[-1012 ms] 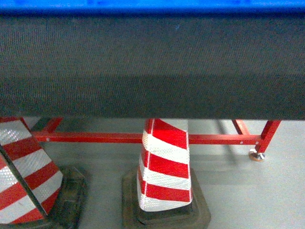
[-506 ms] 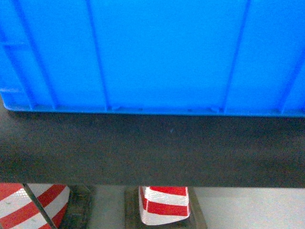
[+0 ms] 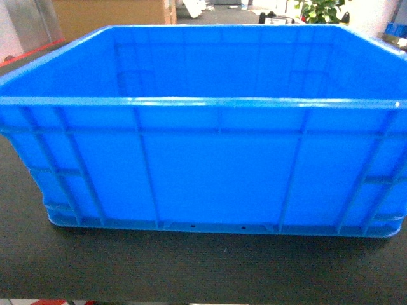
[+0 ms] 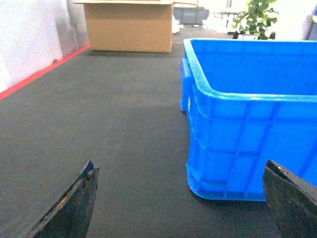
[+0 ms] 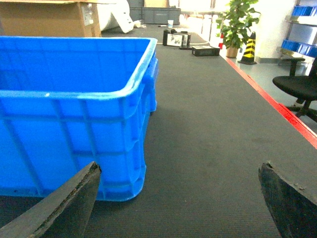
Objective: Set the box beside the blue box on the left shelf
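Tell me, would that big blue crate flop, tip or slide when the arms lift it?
The blue crate probably stays stiff: ribbed walls, thick rim. It looks empty, so likely light for its size. Its wide flat base on the dark mat suggests little tipping.

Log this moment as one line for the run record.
stage: pre-grasp | blue crate on black mat, looks empty | left gripper open, at crate's left corner | right gripper open, at right corner | no contact

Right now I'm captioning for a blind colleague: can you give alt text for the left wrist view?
A large blue crate, open-topped, stands on a dark mat surface at right. The left gripper is open, its dark fingertips low at the frame's edges and short of the crate. A cardboard box stands far behind.
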Tool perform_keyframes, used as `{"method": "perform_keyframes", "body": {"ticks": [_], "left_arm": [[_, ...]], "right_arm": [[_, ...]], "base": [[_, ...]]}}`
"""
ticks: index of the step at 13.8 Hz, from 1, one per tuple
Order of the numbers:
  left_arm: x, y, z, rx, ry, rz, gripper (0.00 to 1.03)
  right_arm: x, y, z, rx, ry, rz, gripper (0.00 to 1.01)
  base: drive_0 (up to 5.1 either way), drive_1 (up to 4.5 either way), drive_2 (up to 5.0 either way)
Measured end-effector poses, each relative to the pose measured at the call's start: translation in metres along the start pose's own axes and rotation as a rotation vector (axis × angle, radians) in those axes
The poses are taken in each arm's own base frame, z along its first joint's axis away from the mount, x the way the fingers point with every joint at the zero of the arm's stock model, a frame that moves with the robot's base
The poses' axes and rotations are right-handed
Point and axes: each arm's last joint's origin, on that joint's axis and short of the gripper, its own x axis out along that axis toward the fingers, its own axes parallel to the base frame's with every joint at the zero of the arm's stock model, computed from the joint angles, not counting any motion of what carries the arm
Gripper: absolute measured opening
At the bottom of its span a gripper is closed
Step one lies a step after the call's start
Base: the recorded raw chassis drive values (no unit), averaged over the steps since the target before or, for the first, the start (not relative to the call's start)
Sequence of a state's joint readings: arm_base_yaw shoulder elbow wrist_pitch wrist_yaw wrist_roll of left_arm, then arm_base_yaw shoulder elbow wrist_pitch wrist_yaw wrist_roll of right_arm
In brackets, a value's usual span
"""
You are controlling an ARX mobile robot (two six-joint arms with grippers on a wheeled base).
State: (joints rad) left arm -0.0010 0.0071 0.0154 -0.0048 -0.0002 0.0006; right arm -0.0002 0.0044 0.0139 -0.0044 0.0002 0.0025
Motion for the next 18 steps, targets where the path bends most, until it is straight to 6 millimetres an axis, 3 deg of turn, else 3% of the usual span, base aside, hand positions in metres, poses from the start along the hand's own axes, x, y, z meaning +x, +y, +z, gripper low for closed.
{"method": "perform_keyframes", "body": {"ticks": [18], "left_arm": [[0.0,0.0,0.0002,0.0,-0.001,0.0,0.98]], "right_arm": [[0.0,0.0,-0.0001,0.0,0.001,0.0,0.98]], "base": [[0.0,0.0,0.0]]}}
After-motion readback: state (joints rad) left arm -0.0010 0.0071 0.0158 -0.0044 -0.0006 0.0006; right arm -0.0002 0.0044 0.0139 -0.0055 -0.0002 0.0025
